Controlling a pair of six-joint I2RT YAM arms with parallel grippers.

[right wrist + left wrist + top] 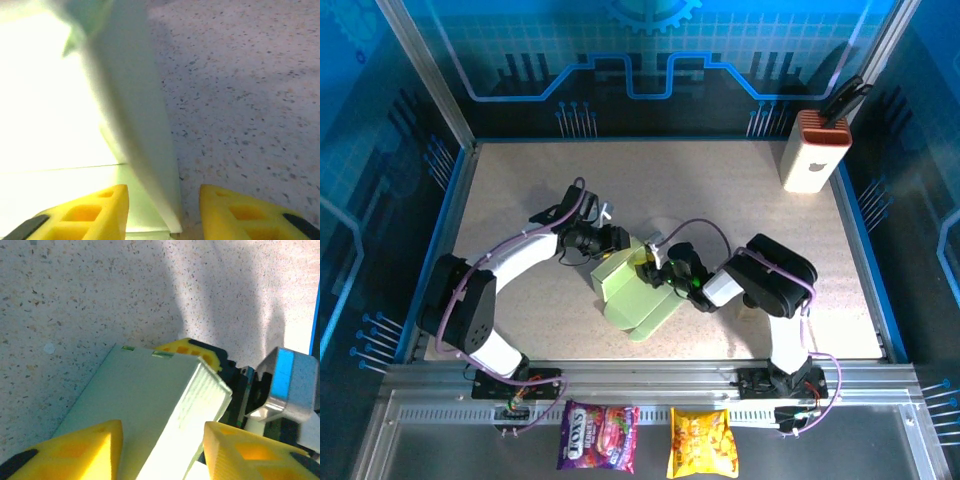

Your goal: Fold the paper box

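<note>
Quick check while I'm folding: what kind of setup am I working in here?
Probably a lab or demo robot cell, not a home: a speckled tabletop fenced by aluminium rails, blue wall panels printed with gear and circuit graphics, and a left arm and right arm bolted at the near edge.

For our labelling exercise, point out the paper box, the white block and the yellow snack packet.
paper box (622, 283): top view, flat green upper panel.
white block (808, 165): top view, white front face.
yellow snack packet (701, 445): top view, packet's middle.
</note>
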